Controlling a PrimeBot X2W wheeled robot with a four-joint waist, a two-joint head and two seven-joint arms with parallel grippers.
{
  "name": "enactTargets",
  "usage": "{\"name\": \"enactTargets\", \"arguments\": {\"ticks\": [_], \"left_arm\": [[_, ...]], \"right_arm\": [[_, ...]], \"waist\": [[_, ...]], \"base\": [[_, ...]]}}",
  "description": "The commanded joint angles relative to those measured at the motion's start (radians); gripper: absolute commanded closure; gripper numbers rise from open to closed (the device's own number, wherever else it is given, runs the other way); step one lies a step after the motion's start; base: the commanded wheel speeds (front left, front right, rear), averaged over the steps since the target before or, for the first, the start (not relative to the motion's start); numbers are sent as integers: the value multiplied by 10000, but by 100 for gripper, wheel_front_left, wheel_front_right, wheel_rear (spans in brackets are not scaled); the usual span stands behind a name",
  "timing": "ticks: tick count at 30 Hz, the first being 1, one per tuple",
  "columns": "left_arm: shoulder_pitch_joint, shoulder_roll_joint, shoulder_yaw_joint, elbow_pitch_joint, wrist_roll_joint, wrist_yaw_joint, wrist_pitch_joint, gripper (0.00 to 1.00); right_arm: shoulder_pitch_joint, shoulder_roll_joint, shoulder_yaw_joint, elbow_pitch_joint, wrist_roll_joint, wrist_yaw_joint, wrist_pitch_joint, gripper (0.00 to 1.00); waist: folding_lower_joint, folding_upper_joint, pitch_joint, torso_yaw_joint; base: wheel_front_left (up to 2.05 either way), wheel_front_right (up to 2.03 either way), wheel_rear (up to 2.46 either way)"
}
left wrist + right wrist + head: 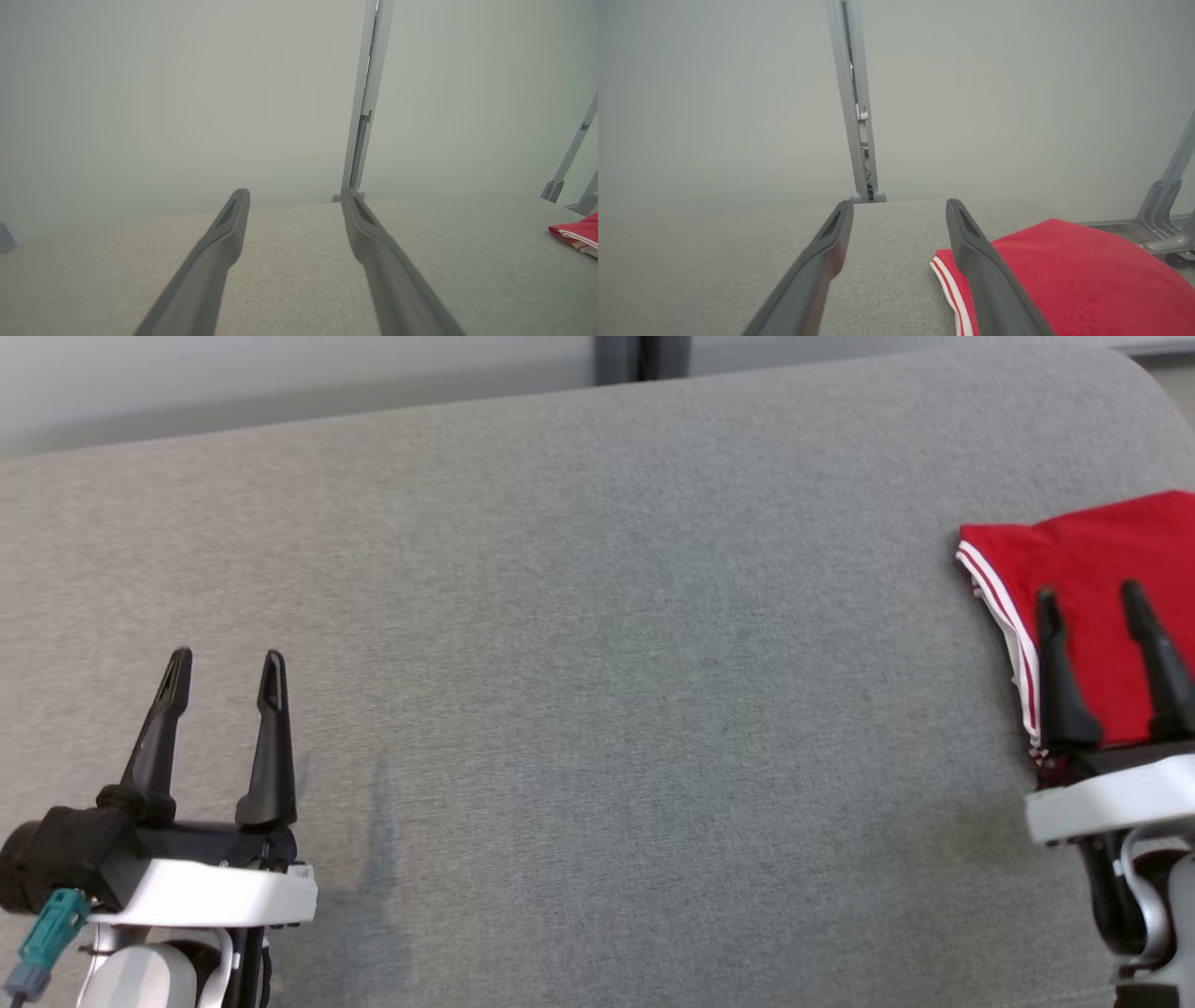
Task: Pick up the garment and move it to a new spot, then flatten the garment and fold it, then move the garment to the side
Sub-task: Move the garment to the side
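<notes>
The garment (1092,588) is red with white stripes along one edge and lies folded at the far right of the grey cushion (579,644). My right gripper (1090,590) hovers open over its near part, nothing between the fingers. From the right wrist camera the garment (1078,280) spreads to the lower right, and that gripper (899,207) has its right finger over the striped edge. Far off at the lower left, my left gripper (225,660) stands open and empty above bare fabric. The left wrist camera catches the left gripper (295,194) and a red corner of the garment (577,231).
The cushion's far edge (597,392) meets a pale wall with a dark upright post (639,357). Grey metal frame legs (1164,205) stand beyond the cushion's right end. Bare fabric stretches between the two grippers.
</notes>
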Motion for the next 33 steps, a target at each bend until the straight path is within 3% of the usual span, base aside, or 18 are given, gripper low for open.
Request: {"name": "enactTargets", "arguments": {"ticks": [1, 15, 33], "left_arm": [[122, -1, 40, 87, -116, 30, -52, 0], [812, 41, -366, 530, -240, -152, 202, 0], [1766, 252, -495, 393, -284, 88, 564, 0]], "right_arm": [[260, 41, 106, -257, -192, -8, 184, 0], [2013, 504, 29, -1565, -352, -8, 999, 0], [3438, 702, -313, -2385, -448, -8, 1573, 0]], "waist": [[-1, 0, -304, 274], [-1, 0, -1543, 515], [-1, 0, -2497, 496]], "base": [[0, 0, 0], [0, 0, 0], [0, 0, 0]]}}
